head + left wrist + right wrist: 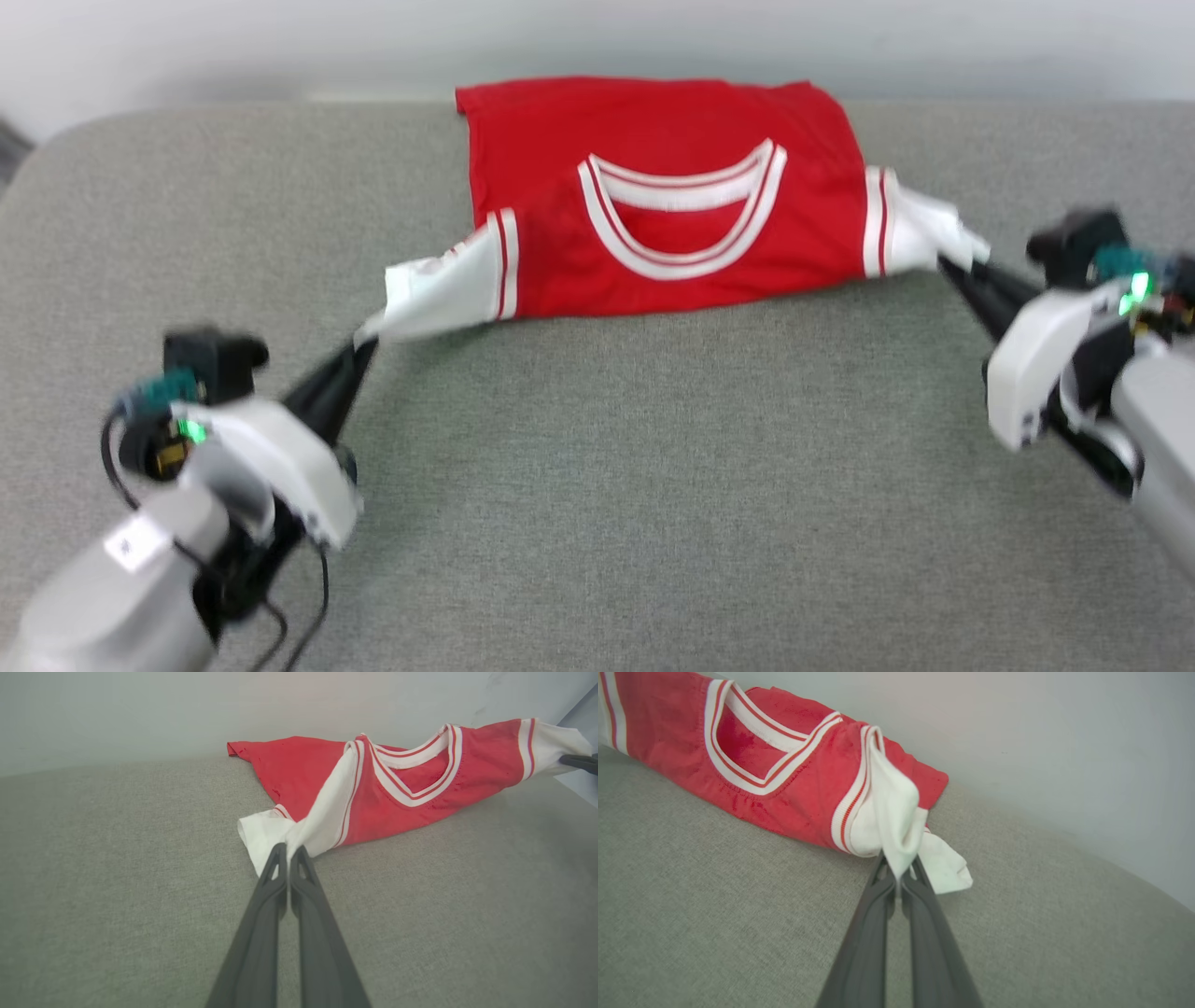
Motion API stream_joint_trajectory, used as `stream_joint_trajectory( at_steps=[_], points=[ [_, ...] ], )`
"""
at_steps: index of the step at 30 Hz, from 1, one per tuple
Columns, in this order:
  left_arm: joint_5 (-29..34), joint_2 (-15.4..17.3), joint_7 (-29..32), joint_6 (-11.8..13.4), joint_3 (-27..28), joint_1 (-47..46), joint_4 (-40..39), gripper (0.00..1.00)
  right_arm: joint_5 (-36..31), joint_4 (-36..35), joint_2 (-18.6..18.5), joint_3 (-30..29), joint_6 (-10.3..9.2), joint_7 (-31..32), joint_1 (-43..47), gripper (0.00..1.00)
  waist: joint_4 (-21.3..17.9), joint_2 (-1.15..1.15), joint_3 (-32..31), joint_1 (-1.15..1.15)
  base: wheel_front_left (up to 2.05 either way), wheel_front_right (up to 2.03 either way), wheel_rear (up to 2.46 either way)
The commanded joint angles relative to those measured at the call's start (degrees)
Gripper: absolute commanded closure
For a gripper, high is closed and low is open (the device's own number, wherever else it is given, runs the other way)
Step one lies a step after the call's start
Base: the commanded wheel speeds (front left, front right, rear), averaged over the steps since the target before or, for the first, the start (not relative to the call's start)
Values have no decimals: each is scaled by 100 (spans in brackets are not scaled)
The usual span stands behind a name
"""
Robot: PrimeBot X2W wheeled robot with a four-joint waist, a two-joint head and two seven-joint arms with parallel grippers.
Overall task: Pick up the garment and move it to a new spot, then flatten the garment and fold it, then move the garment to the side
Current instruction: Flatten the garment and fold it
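Now each hand (364, 347) (948, 266) pinches a sleeve of the garment (653, 187).

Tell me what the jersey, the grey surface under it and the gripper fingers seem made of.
Jersey: soft knit fabric, matte, perhaps mesh; it drapes and bunches where pinched. Grey surface: woven upholstery-like cloth, matte; visible weave. Gripper fingers: dark matte plastic, probably; smooth, with moulded cut-outs.

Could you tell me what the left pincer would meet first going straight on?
The left pincer is shut on the white sleeve; straight on, it would probably meet the red body of the shirt.
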Motion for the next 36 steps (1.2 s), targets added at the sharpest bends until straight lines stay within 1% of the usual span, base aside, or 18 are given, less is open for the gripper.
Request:
stream_joint_trajectory(
  at_steps=[1,5,10,14,19,22,24,28,31,32,33,34,36],
  points=[
    [-78,54,-6,55,-26,226,-61,100,57,-78,-39,24,-2,-40,224,100,10,0,-222,1,0,0,0],
    [-263,220,-59,293,-101,984,-270,100,98,-362,-285,50,-3,-100,969,100,-30,0,-515,1,0,0,0],
    [-582,305,-130,448,-118,1785,-384,100,199,-626,-483,-145,-2,-56,1995,100,-30,0,-901,1,0,0,0],
    [-678,429,-173,627,-156,2270,-424,100,153,-863,-574,-424,-3,-32,2840,100,-31,0,-1121,1,0,0,0],
    [-994,546,-260,819,74,2942,-594,100,-56,-1246,-629,-881,-3,47,3839,100,-85,0,-1295,1,0,0,0],
    [-1020,651,-289,960,147,3350,-706,100,-142,-1611,-652,-1191,-3,231,4443,100,-110,0,-1343,1,0,0,0],
    [-1018,678,-297,1033,180,3547,-808,100,-231,-1861,-743,-1458,-5,392,4771,100,-119,0,-1347,1,0,0,0],
    [-1003,702,-314,1112,274,3790,-1003,100,-295,-2359,-801,-1831,-5,932,5431,100,-112,0,-1333,1,0,0,0],
    [-922,654,-319,1154,295,3821,-1122,100,-398,-2644,-744,-2179,-5,1245,5660,100,-111,0,-1295,1,0,0,0],
    [-880,639,-320,1165,293,3807,-1156,100,-419,-2713,-689,-2283,-5,1357,5727,82,-111,0,-1280,1,0,0,0],
    [-842,626,-321,1171,285,3776,-1188,100,-463,-2801,-652,-2383,-4,1460,5768,53,-108,0,-1266,1,0,0,0],
    [-801,614,-322,1173,274,3738,-1216,100,-531,-2896,-633,-2496,-5,1520,5770,0,-103,0,-1249,1,0,0,0],
    [-728,588,-323,1186,261,3664,-1279,100,-622,-3080,-599,-2726,-4,1660,5748,0,-91,0,-1217,1,0,0,0]
  ],
)
